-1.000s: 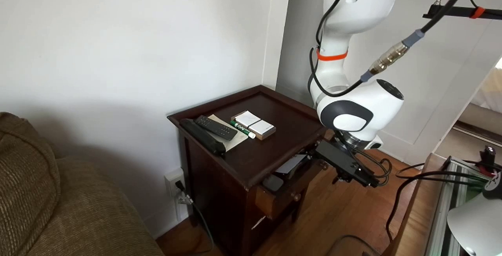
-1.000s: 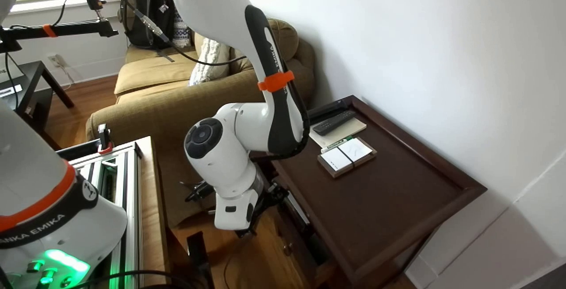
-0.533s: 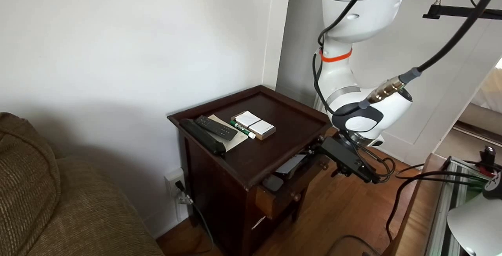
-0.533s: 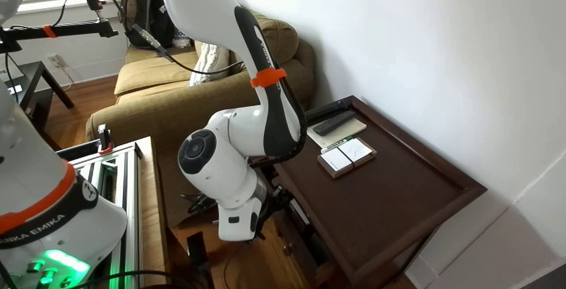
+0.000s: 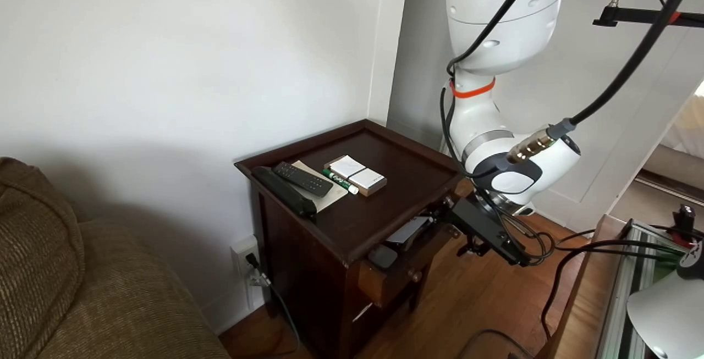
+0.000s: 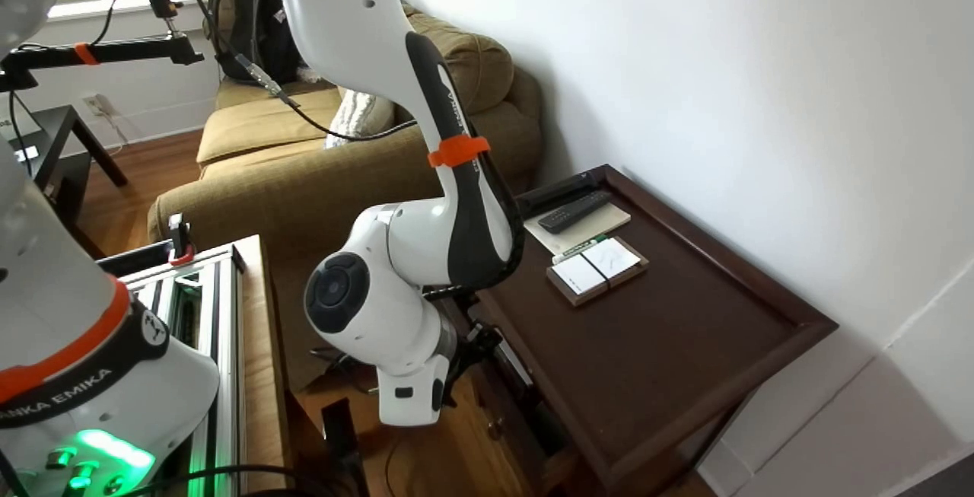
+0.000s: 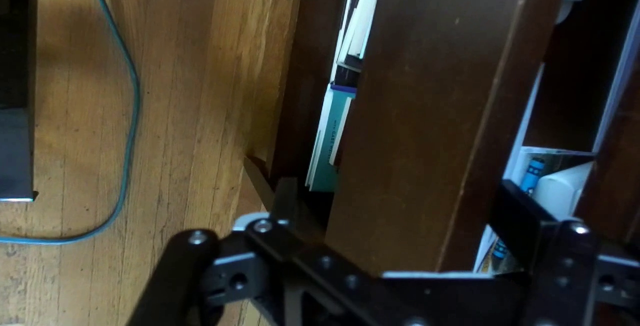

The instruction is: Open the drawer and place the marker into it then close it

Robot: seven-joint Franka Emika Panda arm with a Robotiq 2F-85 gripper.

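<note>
The marker [image 5: 340,181], green and white, lies atop the side table [image 5: 404,165], along the edge of a notepad [image 5: 357,172]; whether they touch cannot be told. Presumably light, stiff, smooth and apt to roll; best taken across mid-barrel. The drawer [image 7: 420,116] stands partly open, probably best pinched at its front. The gripper [image 7: 402,201], jaws spread and clenching nothing, straddles that front. The side table: dark wood, raised rim, also bearing a remote [image 5: 303,178] and paper [image 5: 330,199]. Surroundings: white wall [image 5: 181,45], brown sofa [image 5: 115,287], wooden floor [image 7: 170,116].
</note>
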